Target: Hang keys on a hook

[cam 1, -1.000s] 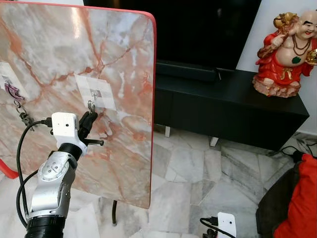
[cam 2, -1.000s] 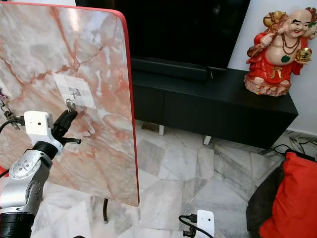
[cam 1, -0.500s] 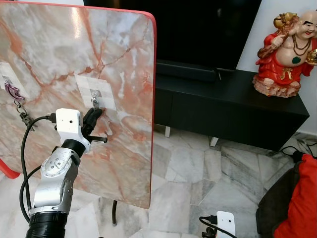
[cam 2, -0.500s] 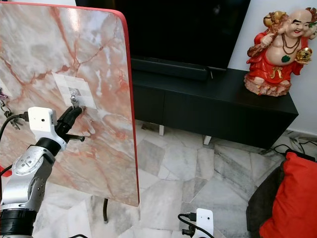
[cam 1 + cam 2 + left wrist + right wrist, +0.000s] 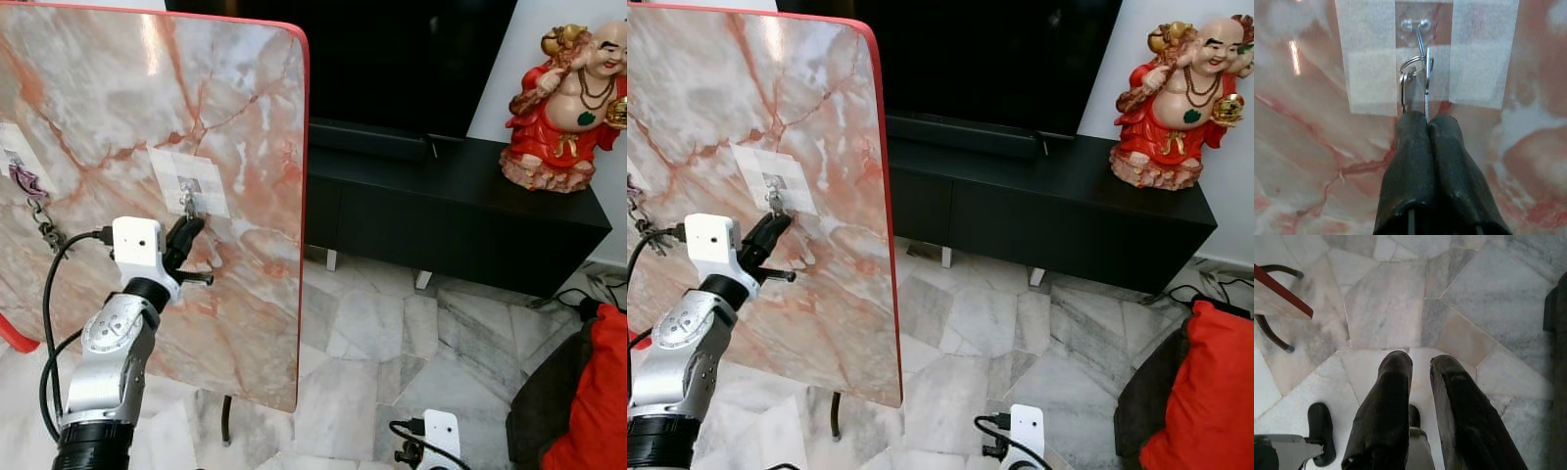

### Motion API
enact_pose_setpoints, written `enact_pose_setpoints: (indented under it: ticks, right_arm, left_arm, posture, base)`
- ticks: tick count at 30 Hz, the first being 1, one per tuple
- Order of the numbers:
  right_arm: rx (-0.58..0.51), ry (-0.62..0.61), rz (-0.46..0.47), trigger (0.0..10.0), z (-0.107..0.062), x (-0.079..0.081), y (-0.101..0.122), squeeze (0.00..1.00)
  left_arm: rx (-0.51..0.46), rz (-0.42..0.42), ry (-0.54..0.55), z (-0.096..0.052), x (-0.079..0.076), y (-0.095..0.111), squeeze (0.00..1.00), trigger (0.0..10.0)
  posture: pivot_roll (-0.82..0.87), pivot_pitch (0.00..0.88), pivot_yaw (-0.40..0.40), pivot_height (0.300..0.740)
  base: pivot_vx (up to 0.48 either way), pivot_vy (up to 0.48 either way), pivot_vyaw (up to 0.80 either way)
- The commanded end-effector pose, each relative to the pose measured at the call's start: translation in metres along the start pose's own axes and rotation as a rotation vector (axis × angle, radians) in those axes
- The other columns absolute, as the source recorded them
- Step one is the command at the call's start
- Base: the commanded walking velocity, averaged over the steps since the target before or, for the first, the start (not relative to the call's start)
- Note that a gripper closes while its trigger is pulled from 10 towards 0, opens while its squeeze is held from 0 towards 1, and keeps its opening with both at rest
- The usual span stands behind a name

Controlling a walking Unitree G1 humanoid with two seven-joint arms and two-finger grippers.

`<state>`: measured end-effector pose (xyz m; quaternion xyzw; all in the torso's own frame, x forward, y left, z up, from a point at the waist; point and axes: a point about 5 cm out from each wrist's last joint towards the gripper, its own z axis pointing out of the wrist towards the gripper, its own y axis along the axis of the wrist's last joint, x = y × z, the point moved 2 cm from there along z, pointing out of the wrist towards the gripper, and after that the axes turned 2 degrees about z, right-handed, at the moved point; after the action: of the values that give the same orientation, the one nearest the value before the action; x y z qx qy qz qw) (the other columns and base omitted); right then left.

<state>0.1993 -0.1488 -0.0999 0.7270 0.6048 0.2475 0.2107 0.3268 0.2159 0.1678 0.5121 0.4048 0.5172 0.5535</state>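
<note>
My left gripper (image 5: 189,227) is raised against the upright marble board (image 5: 118,88) and is shut on a set of keys (image 5: 1418,81). In the left wrist view the fingers (image 5: 1410,147) are pressed together with the silver key ring and a flat key sticking out of their tips. The ring lies against the lower end of the small wire hook (image 5: 1420,29), which sits on a white tape patch (image 5: 188,181). Whether the ring is over the hook I cannot tell. My right gripper (image 5: 1419,363) hangs low over the floor, fingers slightly apart and empty.
A second hook at the board's left edge holds a purple tag on a chain (image 5: 29,191). A black TV cabinet (image 5: 460,211) with a red figurine (image 5: 568,98) stands behind. A red cushion (image 5: 593,392) lies at right on the marble floor (image 5: 372,333). The board's leg (image 5: 1273,333) stands nearby.
My left gripper has moved slightly right, keeping the keys at the hook. The right arm has barely moved.
</note>
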Motion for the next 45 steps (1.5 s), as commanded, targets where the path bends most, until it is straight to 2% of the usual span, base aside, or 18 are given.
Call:
enact_pose_setpoints:
  ticks: [1, 12, 28, 45]
  right_arm:
    - [-0.016, -0.003, 0.003, 10.0, 0.001, 0.0, 0.004, 0.0]
    - [-0.025, -0.012, 0.024, 10.0, 0.001, -0.001, 0.005, 0.0]
    - [-0.011, -0.021, 0.03, 10.0, 0.0, -0.006, 0.001, 0.0]
    - [0.003, -0.029, 0.034, 10.0, -0.001, -0.009, -0.002, 0.0]
  left_arm:
    - [0.004, -0.006, -0.021, -0.003, -0.005, 0.0, 0.0, 10.0]
    - [-0.017, -0.029, -0.027, -0.007, -0.006, 0.005, 0.0, 10.0]
    - [-0.058, -0.003, -0.016, -0.005, -0.005, 0.018, 0.0, 10.0]
    - [-0.024, 0.011, 0.012, -0.012, 0.0, 0.012, 0.0, 10.0]
  posture:
    - [0.05, 0.0, -0.067, 0.74]
    - [0.05, 0.0, -0.065, 0.74]
    - [0.05, 0.0, -0.065, 0.74]
    - [0.06, 0.0, -0.067, 0.74]
  base:
    - [0.0, 0.0, 0.0]
    - [0.0, 0.0, 0.0]
    - [0.0, 0.0, 0.0]
    - [0.0, 0.0, 0.0]
